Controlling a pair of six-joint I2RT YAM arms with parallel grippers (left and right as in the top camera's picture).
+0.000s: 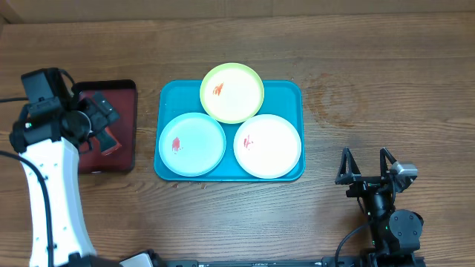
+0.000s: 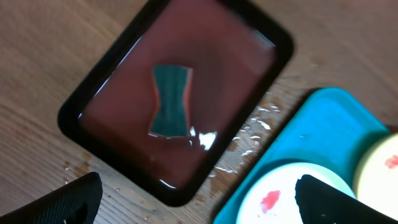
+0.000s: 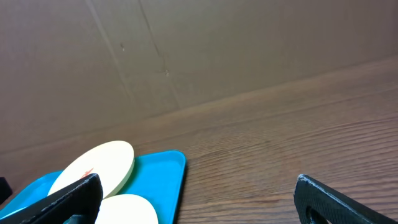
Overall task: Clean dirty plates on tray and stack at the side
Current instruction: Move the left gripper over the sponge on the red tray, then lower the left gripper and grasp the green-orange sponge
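Note:
The turquoise tray [image 1: 172,95] lies mid-table and holds three plates. The yellow-green plate [image 1: 232,92] is at the back, the light blue plate [image 1: 192,144] front left and the white plate [image 1: 268,145] front right, each with a red smear. My left gripper [image 1: 104,124] hovers open and empty above the dark red tray, left of the plates. In the left wrist view my left gripper [image 2: 199,202] has its fingers spread, with the light blue plate [image 2: 280,193] at lower right. My right gripper [image 1: 366,165] is open and empty, right of the tray. In the right wrist view its fingers [image 3: 199,199] are spread wide.
A dark red tray [image 1: 122,152] at the left holds shallow water and a dark green sponge [image 2: 170,99]. Water drops lie on the wood between the two trays [image 2: 252,134]. A cardboard wall [image 3: 186,56] stands along the table's back edge.

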